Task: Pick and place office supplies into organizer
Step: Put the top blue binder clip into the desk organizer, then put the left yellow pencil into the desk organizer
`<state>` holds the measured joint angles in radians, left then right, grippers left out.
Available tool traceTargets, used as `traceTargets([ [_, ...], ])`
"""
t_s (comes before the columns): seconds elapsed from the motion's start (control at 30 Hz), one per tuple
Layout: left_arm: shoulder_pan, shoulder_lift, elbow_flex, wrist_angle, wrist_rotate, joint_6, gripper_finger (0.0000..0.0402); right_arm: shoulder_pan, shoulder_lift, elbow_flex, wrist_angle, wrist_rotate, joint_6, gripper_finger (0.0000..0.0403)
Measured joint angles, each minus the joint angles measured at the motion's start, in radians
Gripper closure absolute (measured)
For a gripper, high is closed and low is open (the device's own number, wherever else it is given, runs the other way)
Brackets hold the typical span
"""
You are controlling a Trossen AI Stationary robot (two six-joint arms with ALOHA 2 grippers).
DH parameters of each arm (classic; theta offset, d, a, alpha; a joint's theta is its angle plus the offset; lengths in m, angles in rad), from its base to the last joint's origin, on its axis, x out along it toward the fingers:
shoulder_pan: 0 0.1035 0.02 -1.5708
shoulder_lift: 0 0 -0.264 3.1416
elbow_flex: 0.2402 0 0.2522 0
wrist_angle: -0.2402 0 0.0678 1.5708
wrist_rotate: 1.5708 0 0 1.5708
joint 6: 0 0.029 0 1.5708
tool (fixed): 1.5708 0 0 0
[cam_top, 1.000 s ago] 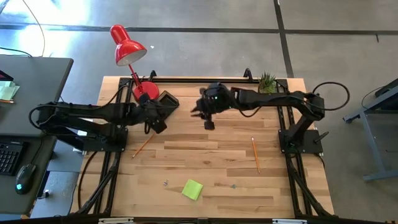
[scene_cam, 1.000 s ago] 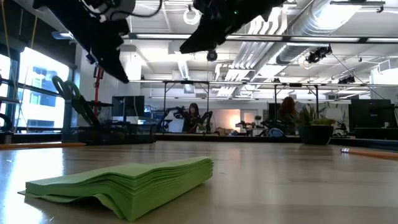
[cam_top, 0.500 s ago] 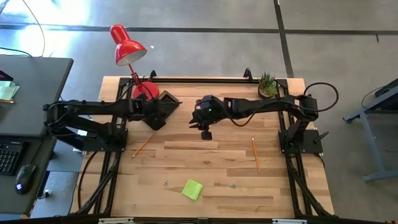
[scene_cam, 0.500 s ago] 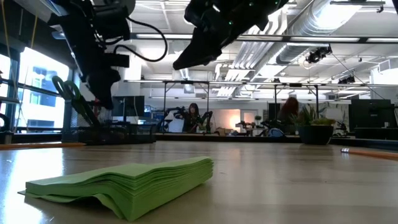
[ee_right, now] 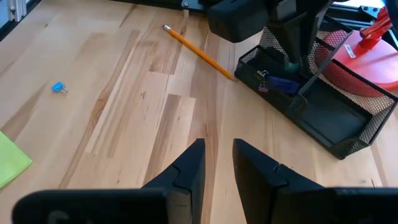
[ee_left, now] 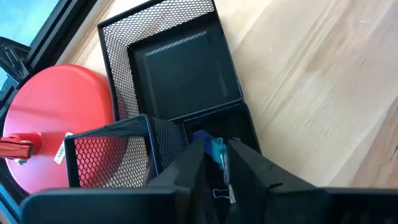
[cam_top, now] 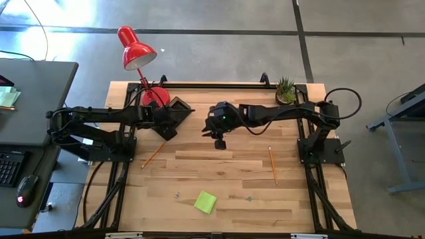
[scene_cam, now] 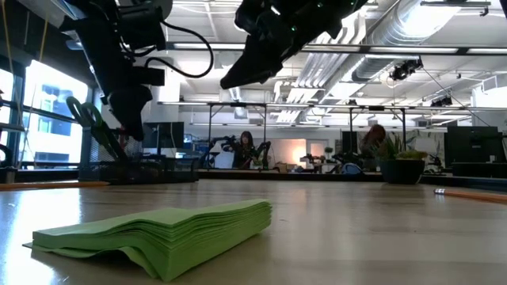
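I had the left gripper (ee_left: 214, 163) right over the organizer (cam_top: 174, 110), fingers narrowly apart above its end compartment, where a blue piece (ee_left: 202, 138), a teal item (ee_left: 217, 149) and a small metal clip (ee_left: 222, 193) showed; couldn't tell if anything was gripped. The organizer sat touching the red lamp's base (ee_left: 46, 118). The right gripper (ee_right: 216, 163) hovered near the organizer, narrow gap, nothing between its fingers. An orange pencil (ee_right: 199, 51) lay just beside the organizer, the sticky-note pad (cam_top: 205, 202) well apart from it.
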<state>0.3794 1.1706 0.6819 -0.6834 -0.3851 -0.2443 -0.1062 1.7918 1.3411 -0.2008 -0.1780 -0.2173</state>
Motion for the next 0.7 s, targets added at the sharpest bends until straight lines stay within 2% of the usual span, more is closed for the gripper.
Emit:
traceTargets([
  [0.23, 0.000, 0.000, 0.000, 0.000, -0.008, 0.000, 0.0288, 0.000, 0.000, 0.000, -0.001, 0.000, 0.000, 0.0329],
  [0.37, 0.000, -0.002, 0.001, 0.009, -0.014, 0.000, 0.0275, 0.000, 0.000, 0.000, -0.011, 0.000, 0.001, 0.0329],
  [0.47, -0.003, -0.003, 0.028, 0.008, 0.022, 0.005, 0.0273, -0.001, 0.000, 0.000, -0.031, -0.031, 0.018, 0.0329],
  [0.6, -0.058, -0.003, 0.077, 0.022, 0.101, 0.046, 0.0273, 0.002, 0.000, 0.000, -0.079, -0.123, -0.004, 0.0329],
  [0.7, -0.143, -0.003, 0.105, 0.059, 0.132, 0.091, 0.0273, 0.016, 0.002, 0.000, -0.080, -0.131, 0.000, 0.0329],
])
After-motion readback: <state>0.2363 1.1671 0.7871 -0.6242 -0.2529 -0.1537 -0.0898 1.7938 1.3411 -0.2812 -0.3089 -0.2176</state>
